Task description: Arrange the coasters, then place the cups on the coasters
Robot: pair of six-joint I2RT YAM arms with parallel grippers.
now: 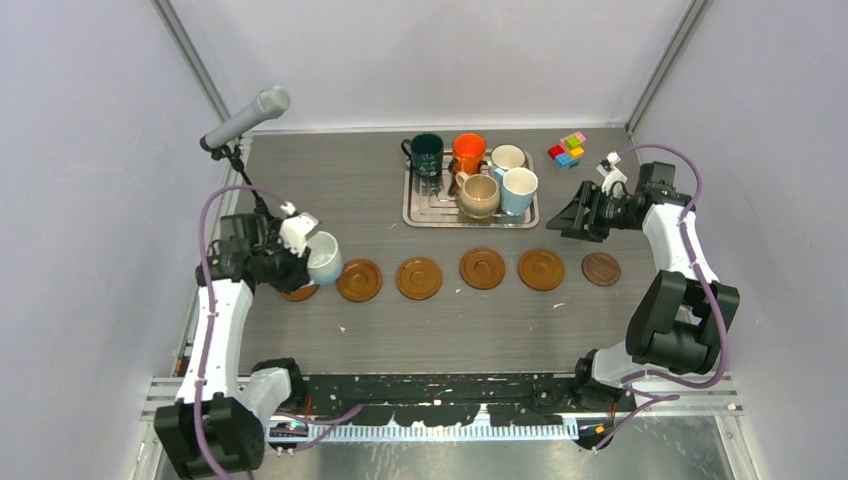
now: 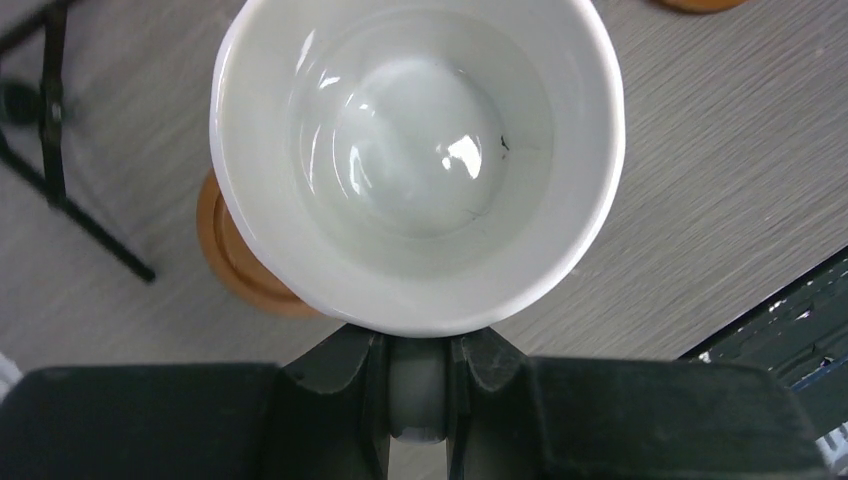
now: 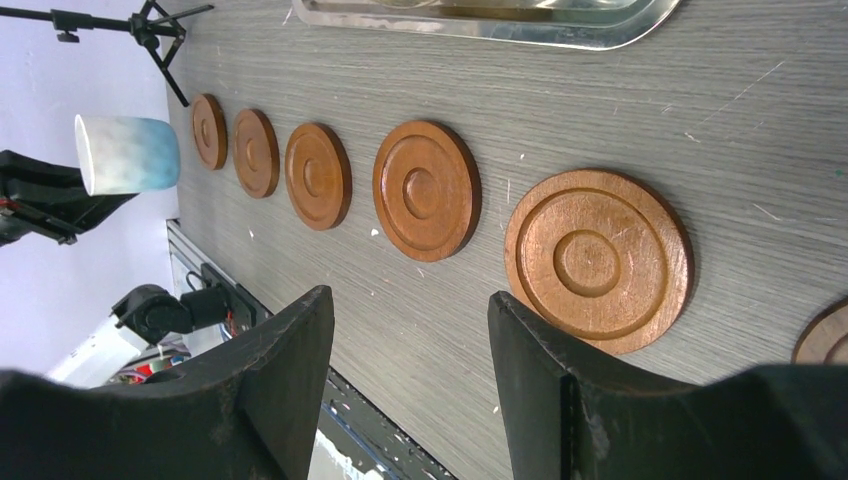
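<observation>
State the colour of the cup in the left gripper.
The cup fades white to pale blue; right wrist view.

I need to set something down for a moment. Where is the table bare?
Bare: the back-left stretch between microphone and tray, and the near strip between coasters and arm bases. Crowded: the tray's cups, the back-right corner with blocks and right gripper, and the row's left end, where the left gripper holds a cup.

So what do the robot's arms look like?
The left arm and right arm are white tubes with chunky black joints. A purple cable loops along each. The left claw and right claw are black, with two wedge fingers each.
</observation>
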